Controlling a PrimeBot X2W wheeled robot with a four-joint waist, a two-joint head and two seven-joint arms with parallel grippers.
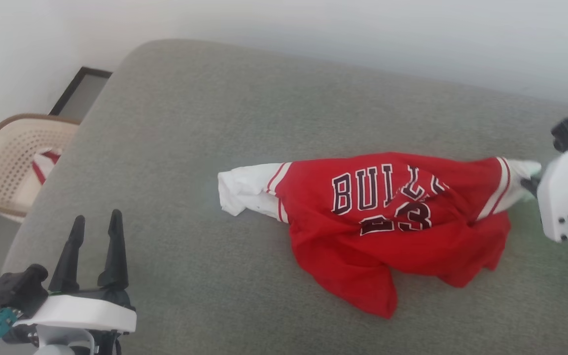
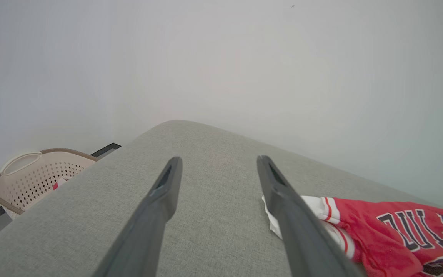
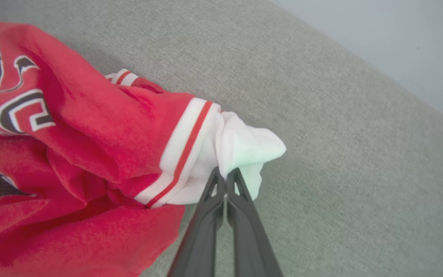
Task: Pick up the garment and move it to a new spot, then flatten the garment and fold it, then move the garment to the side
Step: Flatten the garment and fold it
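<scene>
At far left, a beige basket (image 1: 5, 162) stands beside the gray padded surface (image 1: 190, 123), with a striped cloth (image 1: 45, 165) inside. The left end effector (image 1: 97, 218) hovers over the near left corner of the surface, its fingers spread wide apart and holding nothing, well apart from the shirt. The red shirt (image 1: 387, 236) lies crumpled on the surface right of centre, lettering facing up, with one white sleeve stretched leftward. The right end effector (image 3: 226, 175) is fully closed, pinching the white fabric of the opposite sleeve at the shirt's right end.
</scene>
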